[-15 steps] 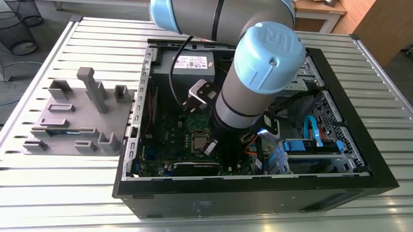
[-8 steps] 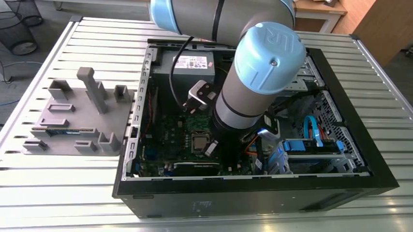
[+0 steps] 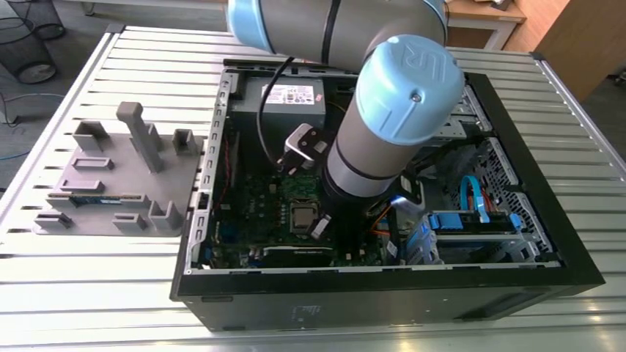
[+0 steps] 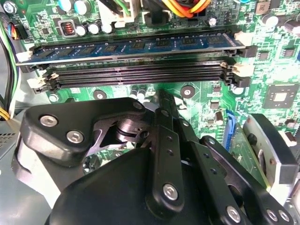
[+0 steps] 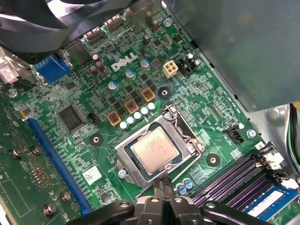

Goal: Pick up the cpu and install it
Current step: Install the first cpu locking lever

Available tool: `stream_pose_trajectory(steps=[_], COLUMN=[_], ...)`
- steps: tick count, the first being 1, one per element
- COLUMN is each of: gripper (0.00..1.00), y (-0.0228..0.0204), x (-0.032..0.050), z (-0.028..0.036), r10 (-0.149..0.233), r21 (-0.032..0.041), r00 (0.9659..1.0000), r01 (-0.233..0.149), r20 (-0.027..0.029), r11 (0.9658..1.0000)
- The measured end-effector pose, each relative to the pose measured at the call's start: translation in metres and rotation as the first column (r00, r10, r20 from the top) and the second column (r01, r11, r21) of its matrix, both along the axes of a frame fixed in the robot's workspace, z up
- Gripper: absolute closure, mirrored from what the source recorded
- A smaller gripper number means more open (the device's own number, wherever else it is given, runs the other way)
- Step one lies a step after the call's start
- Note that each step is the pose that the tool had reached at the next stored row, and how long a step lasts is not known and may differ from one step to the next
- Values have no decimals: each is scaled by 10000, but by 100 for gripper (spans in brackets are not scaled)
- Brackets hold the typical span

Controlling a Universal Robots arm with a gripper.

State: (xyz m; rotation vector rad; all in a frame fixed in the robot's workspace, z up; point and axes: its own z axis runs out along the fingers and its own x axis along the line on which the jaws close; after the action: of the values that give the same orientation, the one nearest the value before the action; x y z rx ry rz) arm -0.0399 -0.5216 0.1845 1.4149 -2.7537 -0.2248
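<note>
Sitting in socket [image 5: 123,156], cpu [image 5: 154,150] just beside claw [image 5: 163,184]

The arm [image 3: 391,139] ran from the upper middle of the exterior view. Its grey tube and pale blue joint caps were bent so that the forearm [image 3: 367,158] pointed steeply down toward the centre of that frame. In both wrist views the black gripper [image 5: 164,183] faced downward with its linkages [image 4: 168,154] folded inward, and its two fingers [image 5: 161,188] were pressed together, their tips meeting in a single narrow point.
</note>
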Motion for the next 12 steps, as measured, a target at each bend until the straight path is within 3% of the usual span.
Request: stream_pose_trajectory(steps=[8,12], gripper=[89,89], y=[-14,-14], x=[-12,-13], z=[17,118], r10=[14,11], r21=[5,0], r00=[10000,10000], r01=[-14,-11], r20=[-1,-2], r11=[10000,10000])
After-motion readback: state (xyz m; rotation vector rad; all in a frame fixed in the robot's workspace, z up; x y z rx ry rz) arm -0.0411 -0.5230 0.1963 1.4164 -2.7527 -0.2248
